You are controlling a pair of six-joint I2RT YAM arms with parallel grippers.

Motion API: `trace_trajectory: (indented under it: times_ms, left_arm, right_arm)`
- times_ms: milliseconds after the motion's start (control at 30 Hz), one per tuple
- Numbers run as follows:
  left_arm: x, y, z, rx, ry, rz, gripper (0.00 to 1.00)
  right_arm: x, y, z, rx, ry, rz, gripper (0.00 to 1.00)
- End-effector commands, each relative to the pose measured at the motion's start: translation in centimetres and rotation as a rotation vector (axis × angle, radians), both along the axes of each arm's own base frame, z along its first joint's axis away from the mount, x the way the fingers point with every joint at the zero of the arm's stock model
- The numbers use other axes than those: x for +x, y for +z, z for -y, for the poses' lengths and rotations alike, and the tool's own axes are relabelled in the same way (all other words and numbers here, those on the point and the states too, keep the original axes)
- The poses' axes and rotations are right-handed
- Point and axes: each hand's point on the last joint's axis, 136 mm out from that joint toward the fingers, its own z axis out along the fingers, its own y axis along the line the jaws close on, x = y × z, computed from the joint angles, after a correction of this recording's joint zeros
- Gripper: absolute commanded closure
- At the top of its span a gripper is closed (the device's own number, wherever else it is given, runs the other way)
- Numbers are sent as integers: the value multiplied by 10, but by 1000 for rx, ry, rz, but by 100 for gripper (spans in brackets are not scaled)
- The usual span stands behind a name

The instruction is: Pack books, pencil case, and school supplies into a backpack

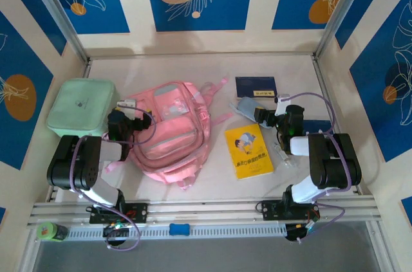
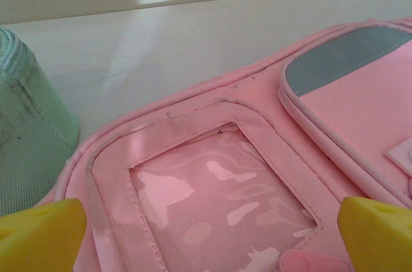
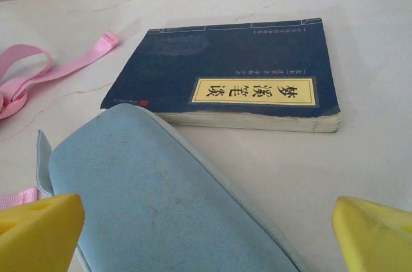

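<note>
The pink backpack (image 1: 170,132) lies flat at the table's middle left, its clear front pocket (image 2: 212,188) up. My left gripper (image 2: 212,236) hovers over that pocket, open, yellow fingertips (image 2: 38,233) wide apart with nothing held. The grey-blue pencil case (image 3: 161,201) lies right of the backpack, just in front of the dark navy book (image 3: 244,66). My right gripper (image 3: 206,236) stands open over the pencil case's near end, gripping nothing. The yellow book (image 1: 248,150) with a cartoon figure lies flat nearer the arms, between the backpack and the right arm. From above, the left gripper (image 1: 136,119) and right gripper (image 1: 262,115) sit low.
A mint-green lidded box (image 1: 80,106) stands left of the backpack, close to my left arm. Pink straps (image 3: 58,69) trail from the backpack toward the navy book (image 1: 255,85). Small pale items (image 1: 283,155) lie by the right arm. Walls enclose the table on three sides.
</note>
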Motion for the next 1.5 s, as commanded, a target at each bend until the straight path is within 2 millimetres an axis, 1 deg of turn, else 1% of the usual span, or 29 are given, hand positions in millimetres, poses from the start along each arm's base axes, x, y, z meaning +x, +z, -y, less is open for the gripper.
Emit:
trace_trajectory:
  times_ms: [0,833,1000,1100,1200,1300,1400,1467]
  left_arm:
    - [1,1,-2,-10,-6,4,1]
    - [2,2,-2,-8,-8,6,1]
    - [1,2,-1,-10,-13,8,1]
    - [-2,4,1,-13,-21,27,1]
    - [-8,12,-3,-16,2,68,0]
    - [-16,25,-1,-15,-15,97,1]
    - [-22,41,-2,-17,-12,109,1]
    - [-24,54,-1,-27,-12,105,1]
  right_arm:
    - [5,12,-2,-3,19,43,1]
    - [5,11,-2,-4,20,40,1]
    - [5,12,-1,5,22,44,1]
    - [6,17,0,16,22,40,1]
    - [7,29,-3,34,47,-1,1]
    - [0,45,-8,61,85,-3,1]
    - [-5,65,3,85,25,22,1]
    - [-11,88,6,126,19,39,1]
